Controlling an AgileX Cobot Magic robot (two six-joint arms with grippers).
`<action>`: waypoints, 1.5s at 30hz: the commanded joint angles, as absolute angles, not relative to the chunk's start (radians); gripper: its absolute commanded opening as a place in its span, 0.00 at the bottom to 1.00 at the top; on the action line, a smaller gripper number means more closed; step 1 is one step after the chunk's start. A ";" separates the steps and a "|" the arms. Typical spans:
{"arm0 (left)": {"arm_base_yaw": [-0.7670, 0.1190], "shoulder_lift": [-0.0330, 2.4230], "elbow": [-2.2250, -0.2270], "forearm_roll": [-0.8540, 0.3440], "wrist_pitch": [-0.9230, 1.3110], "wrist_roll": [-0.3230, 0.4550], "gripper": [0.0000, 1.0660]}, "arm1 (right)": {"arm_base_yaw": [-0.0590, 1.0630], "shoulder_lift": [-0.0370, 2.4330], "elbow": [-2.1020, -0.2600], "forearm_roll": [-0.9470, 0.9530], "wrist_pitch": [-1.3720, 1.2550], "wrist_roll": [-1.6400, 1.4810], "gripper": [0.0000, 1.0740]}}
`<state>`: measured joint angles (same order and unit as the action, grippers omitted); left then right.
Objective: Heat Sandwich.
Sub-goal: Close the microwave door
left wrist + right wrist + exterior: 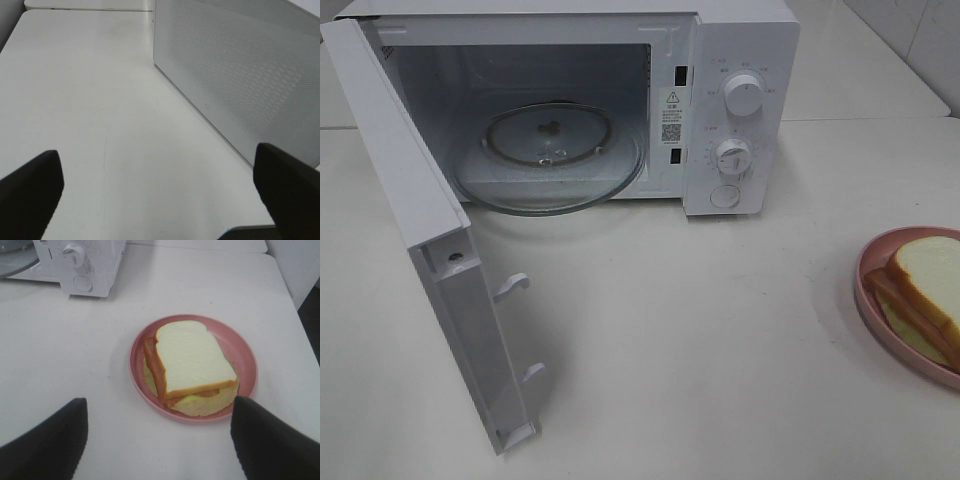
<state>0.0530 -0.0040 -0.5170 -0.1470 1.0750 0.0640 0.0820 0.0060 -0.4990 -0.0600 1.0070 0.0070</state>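
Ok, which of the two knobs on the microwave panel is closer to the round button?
The lower knob. It sits just above the round button at the bottom of the panel, while the upper knob sits above it, farther from the button.

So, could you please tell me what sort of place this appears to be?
Probably a kitchen-style test bench: an open microwave on a plain white table, with a sandwich on a pink plate.

microwave [740, 110]: door [440, 290] swung open, glass turntable [552, 160] inside | pink plate [880, 320]: right edge of white table [700, 340]
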 commanded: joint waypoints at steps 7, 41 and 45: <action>0.055 -0.014 -0.514 -0.147 1.070 0.061 0.92 | 0.069 -0.031 -0.497 -0.060 0.993 0.017 0.71; 0.055 -0.014 -0.514 -0.147 1.070 0.061 0.92 | 0.069 -0.031 -0.497 -0.060 0.993 0.017 0.71; 0.055 -0.014 -0.514 -0.147 1.070 0.061 0.92 | 0.069 -0.031 -0.497 -0.060 0.993 0.017 0.71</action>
<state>0.0530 -0.0040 -0.5170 -0.1470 1.0750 0.0640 0.0770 -0.0040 -0.4990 -0.0570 1.0020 0.0090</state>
